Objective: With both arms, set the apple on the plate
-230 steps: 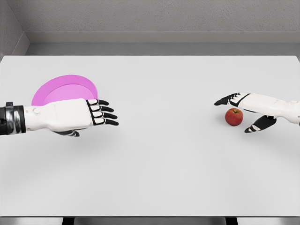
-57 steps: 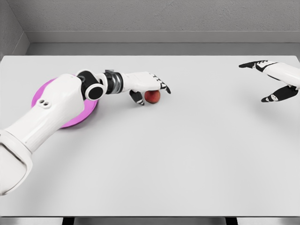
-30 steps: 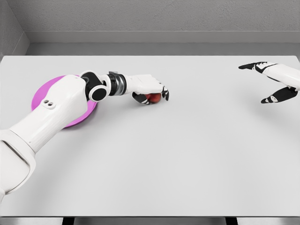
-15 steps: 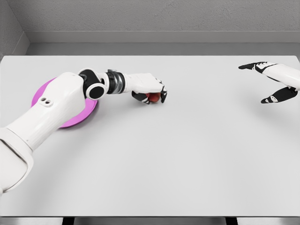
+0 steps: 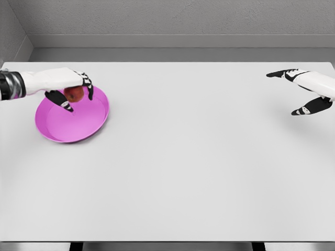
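Pink plate (image 5: 73,125) at the table's (image 5: 199,167) far left lies under our left hand (image 5: 70,89) — fingers open around the red apple (image 5: 76,93) — while our right hand (image 5: 303,91) hovers far right, fingers spread.

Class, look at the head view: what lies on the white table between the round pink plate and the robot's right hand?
Nothing: in the head view, the white table is bare between the round pink plate and the open right hand.

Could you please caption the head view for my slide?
Left hand has released the apple at the pink plate; right hand open.
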Robot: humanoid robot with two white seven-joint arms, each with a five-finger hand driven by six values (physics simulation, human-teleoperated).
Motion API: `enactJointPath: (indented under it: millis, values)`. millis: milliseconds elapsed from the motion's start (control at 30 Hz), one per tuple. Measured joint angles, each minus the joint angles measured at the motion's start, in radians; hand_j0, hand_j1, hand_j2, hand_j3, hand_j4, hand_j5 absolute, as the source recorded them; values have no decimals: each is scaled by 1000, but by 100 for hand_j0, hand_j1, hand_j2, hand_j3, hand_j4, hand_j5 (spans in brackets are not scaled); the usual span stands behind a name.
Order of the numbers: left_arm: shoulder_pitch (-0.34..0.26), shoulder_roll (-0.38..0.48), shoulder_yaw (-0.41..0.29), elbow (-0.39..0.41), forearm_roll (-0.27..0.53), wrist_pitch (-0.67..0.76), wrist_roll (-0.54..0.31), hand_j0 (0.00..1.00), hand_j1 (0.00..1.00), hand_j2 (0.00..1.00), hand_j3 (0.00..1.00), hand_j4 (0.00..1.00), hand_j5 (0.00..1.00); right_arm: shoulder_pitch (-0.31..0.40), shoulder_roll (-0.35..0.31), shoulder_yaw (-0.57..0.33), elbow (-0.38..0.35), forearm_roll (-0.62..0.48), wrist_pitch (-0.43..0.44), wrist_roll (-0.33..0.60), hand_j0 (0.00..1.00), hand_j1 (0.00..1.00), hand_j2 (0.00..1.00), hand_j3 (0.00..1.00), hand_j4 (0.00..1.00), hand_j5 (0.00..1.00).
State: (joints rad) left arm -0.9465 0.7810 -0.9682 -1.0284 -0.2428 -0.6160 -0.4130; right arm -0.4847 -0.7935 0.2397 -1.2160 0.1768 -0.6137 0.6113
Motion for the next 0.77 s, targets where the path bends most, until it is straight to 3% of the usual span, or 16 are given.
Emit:
enactJointPath:
  millis: [167, 233, 267, 300, 400, 533, 633, 767]
  values:
    - [2, 40, 14, 8, 24, 3, 1, 59, 59, 59, 59, 59, 59, 0, 0, 0, 0, 0, 0, 0, 100, 100, 100, 100, 100, 100]
    - [2, 39, 16, 3, 32, 3, 1, 80, 80, 80, 80, 80, 80, 0, 0, 0, 0, 0, 0, 0, 100, 100, 100, 100, 100, 100]
    - [-2, 38, 16, 0, 42, 3, 1, 96, 96, 96, 96, 96, 96, 0, 0, 0, 0, 1, 0, 0, 100, 100, 100, 100, 100, 100]
    - [-6, 37, 16, -4, 53, 3, 1, 100, 100, 100, 100, 100, 100, 0, 0, 0, 0, 0, 0, 0, 100, 100, 100, 100, 100, 100]
    - [-15, 25, 23, -93, 72, 3, 1, 100, 100, 100, 100, 100, 100, 0, 0, 0, 0, 1, 0, 0, 100, 100, 100, 100, 100, 100]
    - [-9, -129, 23, -323, 85, 3, 1, 100, 100, 100, 100, 100, 100, 3, -1, 1, 0, 1, 0, 0, 100, 100, 100, 100, 100, 100]
    - [-5, -184, 20, -385, 85, 3, 0, 100, 100, 100, 100, 100, 100, 6, -1, 0, 0, 1, 0, 0, 100, 100, 100, 100, 100, 100]
    - [-2, -207, 18, -411, 81, 3, 1, 100, 100, 100, 100, 100, 100, 8, 0, 0, 0, 1, 0, 0, 100, 100, 100, 100, 100, 100]
